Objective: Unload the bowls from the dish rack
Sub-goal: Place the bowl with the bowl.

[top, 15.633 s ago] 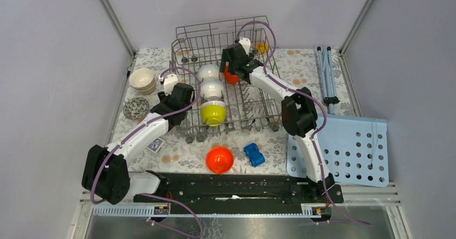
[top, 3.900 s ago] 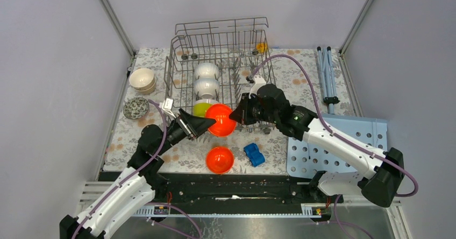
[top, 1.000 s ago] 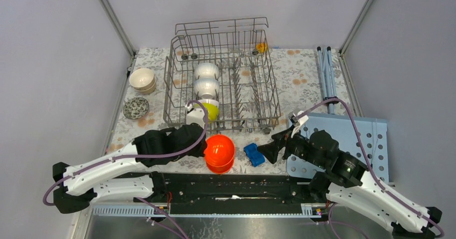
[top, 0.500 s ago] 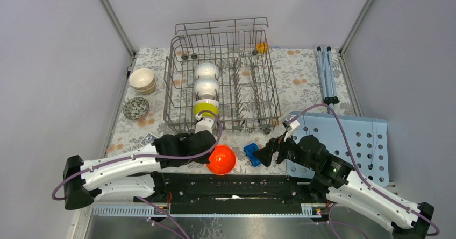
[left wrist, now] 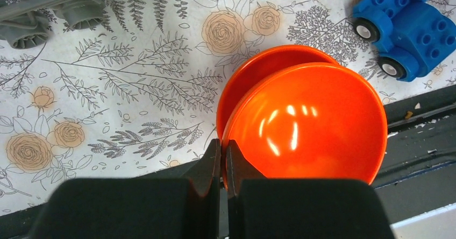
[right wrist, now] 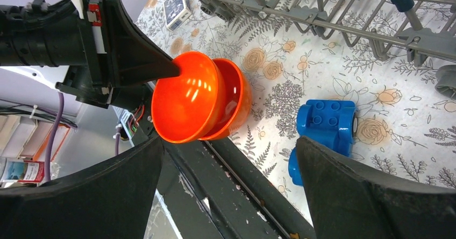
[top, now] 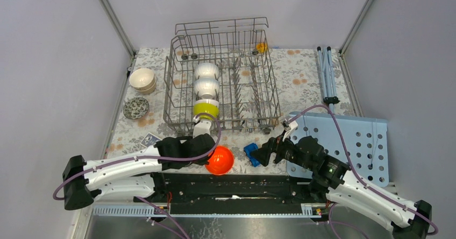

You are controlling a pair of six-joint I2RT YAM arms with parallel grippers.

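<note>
The top camera sits high up behind the robot. It looks down on the whole table (top: 306, 77), from far enough away to see the dish rack (top: 221, 29) at the back. The left wrist camera rides on the left arm (top: 123, 161). It looks almost straight down, very close to the top orange bowl (left wrist: 306, 126). The right wrist camera is low and close too, and it looks sideways toward the left arm. All three views share that bowl, the blue toy car (right wrist: 322, 123) and some of the flowered table.
</note>
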